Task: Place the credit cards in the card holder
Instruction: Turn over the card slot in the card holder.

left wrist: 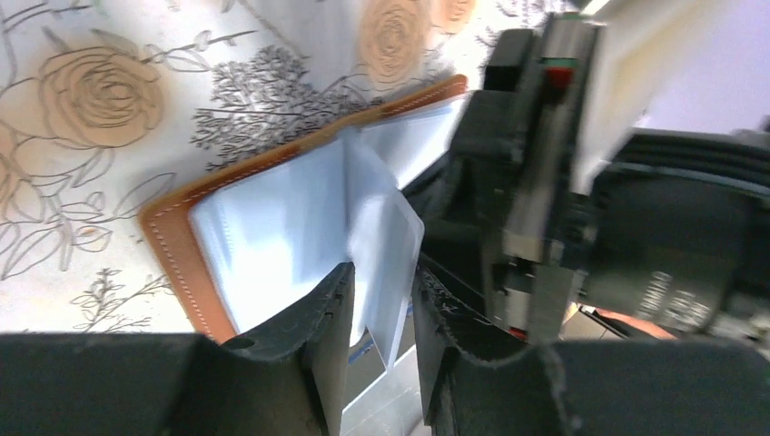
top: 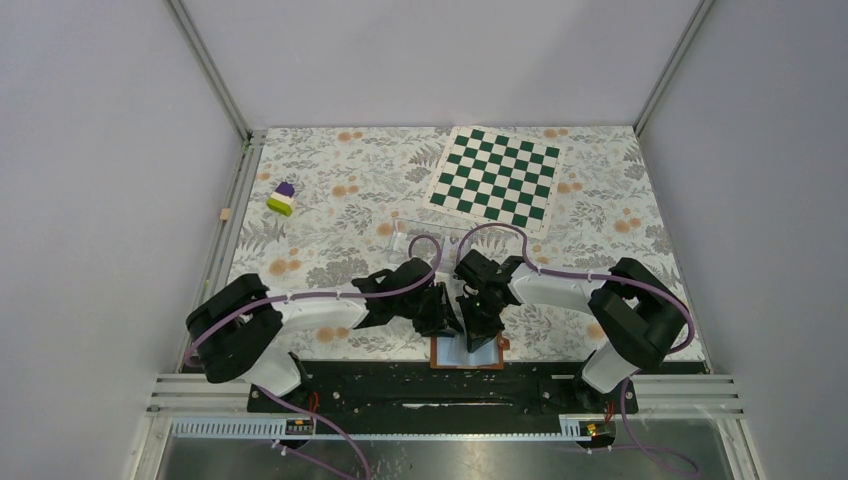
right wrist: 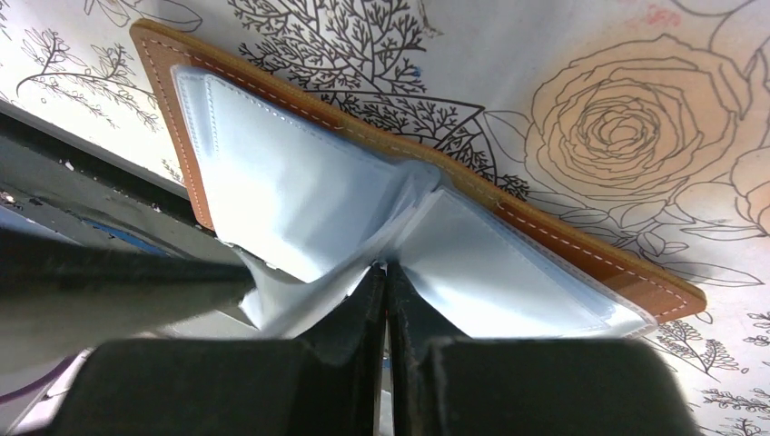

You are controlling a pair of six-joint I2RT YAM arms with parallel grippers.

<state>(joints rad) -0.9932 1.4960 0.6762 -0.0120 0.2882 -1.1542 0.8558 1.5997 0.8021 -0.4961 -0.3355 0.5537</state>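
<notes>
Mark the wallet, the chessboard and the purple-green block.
wallet (right wrist: 272, 173), right wrist view, on a pale blue inner pocket.
chessboard (top: 496, 176), top view, middle of the board.
block (top: 282, 198), top view, its middle.

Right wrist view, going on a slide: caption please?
Right end effector pinches a pale blue inner sleeve of the open brown leather card holder.

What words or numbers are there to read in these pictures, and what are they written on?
Nothing can be read for sure.
Pale lettering on the right arm's black body, left wrist view: too blurred to read.
Faint red marks on the flowered cloth, right wrist view: too blurred to read.
Card holder and chessboard: no words or numbers show.
</notes>
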